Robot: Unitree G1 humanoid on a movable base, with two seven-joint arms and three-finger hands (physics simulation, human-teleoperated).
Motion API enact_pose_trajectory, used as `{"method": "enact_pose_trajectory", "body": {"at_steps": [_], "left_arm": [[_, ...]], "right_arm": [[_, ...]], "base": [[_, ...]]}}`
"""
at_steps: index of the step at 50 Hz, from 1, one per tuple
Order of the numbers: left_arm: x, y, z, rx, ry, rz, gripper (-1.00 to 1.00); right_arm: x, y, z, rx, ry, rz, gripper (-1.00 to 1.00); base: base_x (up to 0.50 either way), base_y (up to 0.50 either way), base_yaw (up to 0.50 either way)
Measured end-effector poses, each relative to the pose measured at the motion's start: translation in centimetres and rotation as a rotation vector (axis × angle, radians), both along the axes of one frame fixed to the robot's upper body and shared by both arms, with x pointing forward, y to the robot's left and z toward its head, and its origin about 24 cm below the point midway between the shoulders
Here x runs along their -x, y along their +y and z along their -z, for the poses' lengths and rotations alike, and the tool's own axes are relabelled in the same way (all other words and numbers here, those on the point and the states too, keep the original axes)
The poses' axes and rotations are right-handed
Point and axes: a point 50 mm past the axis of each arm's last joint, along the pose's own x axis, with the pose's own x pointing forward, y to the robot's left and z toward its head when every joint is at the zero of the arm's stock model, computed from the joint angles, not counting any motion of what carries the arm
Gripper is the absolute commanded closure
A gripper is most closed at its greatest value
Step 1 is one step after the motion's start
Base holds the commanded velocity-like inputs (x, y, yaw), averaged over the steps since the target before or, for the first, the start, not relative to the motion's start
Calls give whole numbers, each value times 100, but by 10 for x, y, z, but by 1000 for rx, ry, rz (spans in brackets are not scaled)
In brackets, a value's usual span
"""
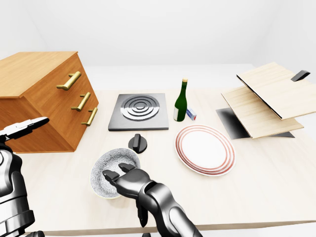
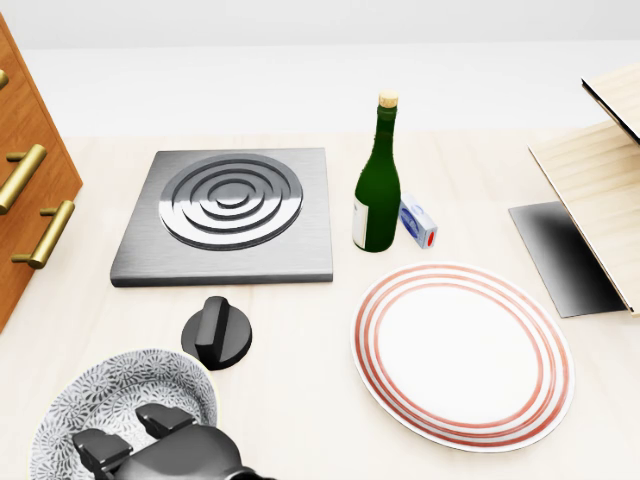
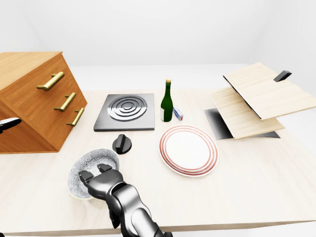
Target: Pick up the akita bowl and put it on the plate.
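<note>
Bowl (image 2: pixel 110 390) one, plate (image 2: pixel 462 355) one, bottle (image 2: pixel 378 190) one.

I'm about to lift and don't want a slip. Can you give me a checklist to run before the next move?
1. Right hand at bowl: ok, fingers reach over its lower rim.
2. Grip closed on rim: cannot tell, underside hidden.
3. Plate empty: ok.
4. Path to plate free: ok, knob and bottle lie above it in the head view.
5. Left hand out of the way: ok, far left in the left-eye view.
</note>
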Motion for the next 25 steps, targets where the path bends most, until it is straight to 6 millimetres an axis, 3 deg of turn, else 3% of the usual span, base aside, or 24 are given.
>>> {"method": "enact_pose_trajectory", "body": {"at_steps": [25], "left_arm": [[0,0,0,2,0,2,-100]], "right_arm": [[-5,2,7,12,41,6,-100]], "base": [[0,0,0]]}}
